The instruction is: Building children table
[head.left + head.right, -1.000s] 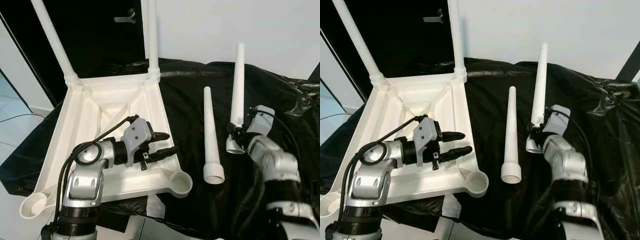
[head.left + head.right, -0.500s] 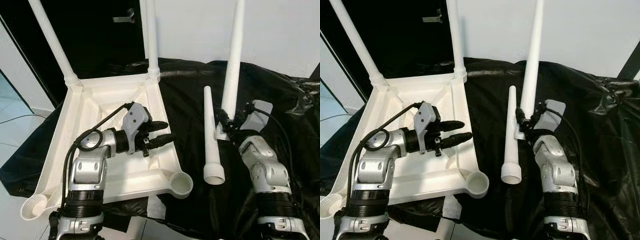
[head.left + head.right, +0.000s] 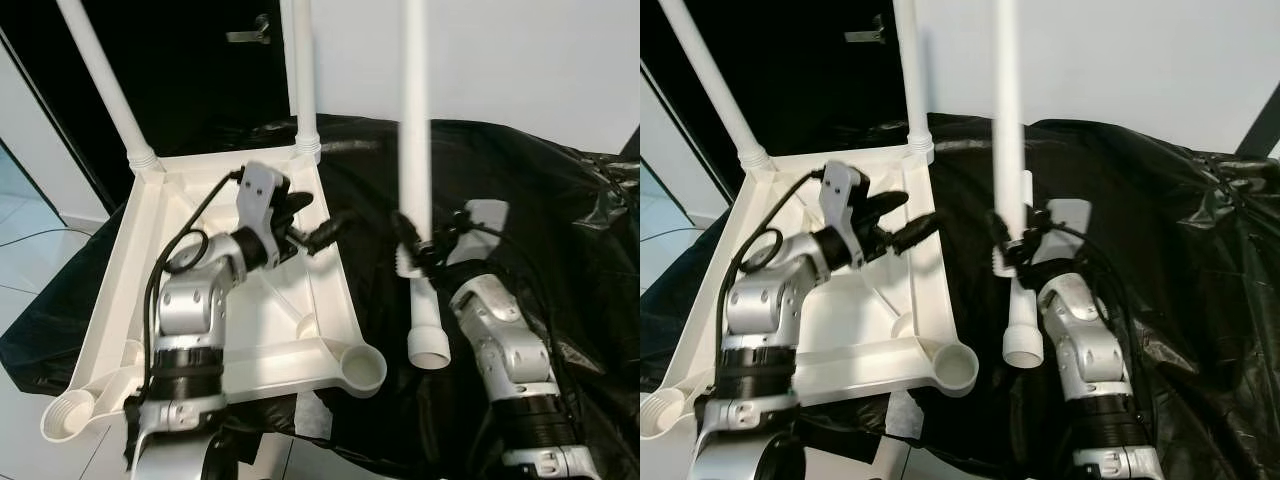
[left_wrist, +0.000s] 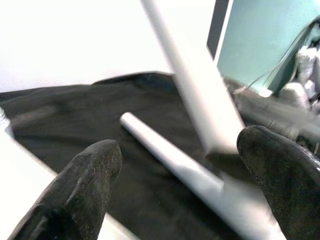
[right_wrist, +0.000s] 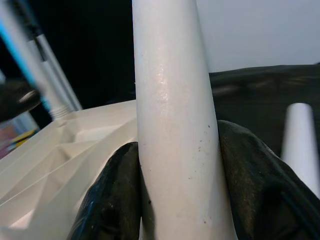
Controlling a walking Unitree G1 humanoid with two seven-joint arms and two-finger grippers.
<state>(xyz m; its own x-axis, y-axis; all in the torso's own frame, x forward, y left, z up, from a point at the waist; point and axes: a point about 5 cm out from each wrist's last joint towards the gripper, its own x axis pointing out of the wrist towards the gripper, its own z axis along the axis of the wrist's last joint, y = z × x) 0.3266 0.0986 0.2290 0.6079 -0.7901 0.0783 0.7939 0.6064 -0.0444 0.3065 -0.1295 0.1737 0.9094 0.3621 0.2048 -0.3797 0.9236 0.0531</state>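
Held leg blurred, top cut off

The two eye views look from the robot's head forward and down, at middling range, on the upturned white table top and the black cloth; they share nearly the whole scene, the right eye's picture shifted a little sideways; the left wrist view looks close along the left gripper across the cloth toward the lying leg and the raised leg, both also in the eye views; the right wrist view sits very near, its right gripper hugging that raised leg, the table top behind.
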